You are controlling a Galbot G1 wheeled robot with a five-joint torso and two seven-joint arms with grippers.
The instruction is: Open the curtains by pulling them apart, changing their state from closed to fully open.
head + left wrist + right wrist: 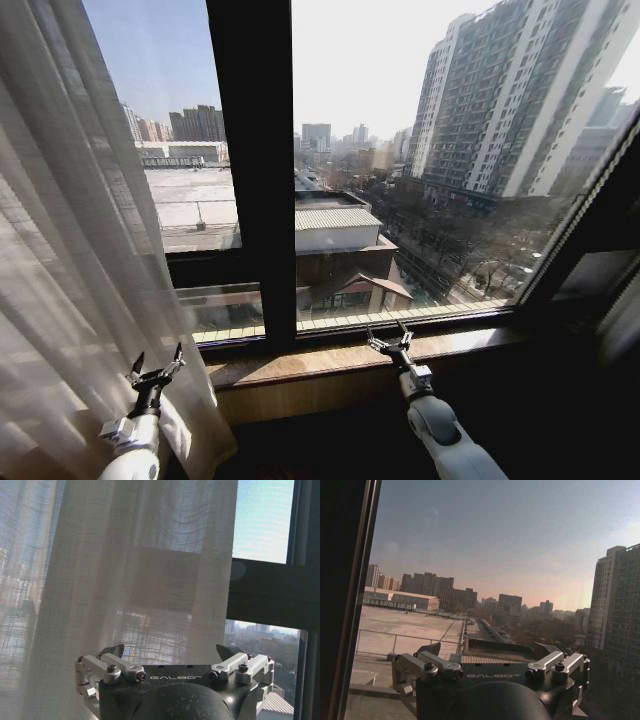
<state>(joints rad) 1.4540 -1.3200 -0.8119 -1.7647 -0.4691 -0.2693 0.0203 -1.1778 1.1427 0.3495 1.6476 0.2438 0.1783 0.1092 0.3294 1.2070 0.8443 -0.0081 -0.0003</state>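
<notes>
One sheer white curtain (70,260) hangs bunched at the left of the window, its pleats reaching below the sill. My left gripper (157,365) stands open just in front of its lower right edge, holding nothing. The left wrist view shows that gripper (170,652) facing the curtain (140,570) with empty space between its fingers. My right gripper (390,340) is open and empty at the window sill, near the middle of the window. In the right wrist view it (487,650) points at bare glass and the city outside. A pale strip at the far right edge (625,320) may be the other curtain; I cannot tell.
A thick black window frame bar (250,170) runs upright between the two panes. A wooden sill (330,360) crosses below the glass, with a dark wall under it. A dark slanted frame (590,200) closes the right side.
</notes>
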